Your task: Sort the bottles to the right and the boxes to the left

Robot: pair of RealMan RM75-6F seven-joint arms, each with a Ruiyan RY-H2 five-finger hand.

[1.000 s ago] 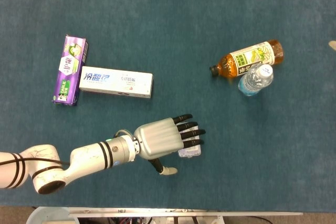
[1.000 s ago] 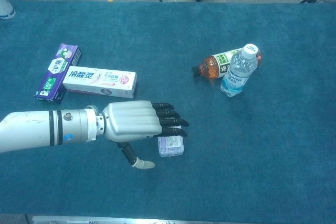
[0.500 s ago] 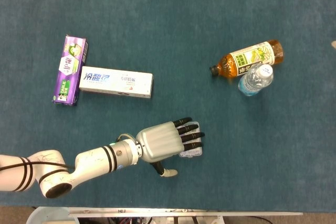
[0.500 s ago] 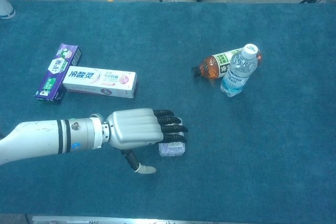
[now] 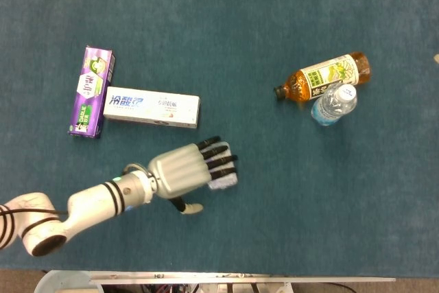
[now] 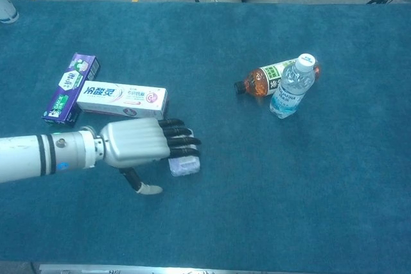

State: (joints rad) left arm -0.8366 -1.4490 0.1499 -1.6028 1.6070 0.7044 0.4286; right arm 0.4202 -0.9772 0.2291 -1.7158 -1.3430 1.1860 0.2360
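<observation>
Left hand (image 6: 138, 144) lies flat, palm down, fingers together and pressing the small box (image 6: 184, 165) against the worktop (image 6: 257, 190); thumb splayed toward the near edge. This looks like a drag, not a grasp. Keep your downward pressure even and slide left toward the white toothpaste box (image 6: 122, 101) and purple box (image 6: 70, 89), stopping short of contact. Both bottles (image 6: 289, 88) already sit far right. Right hand not visible.
</observation>
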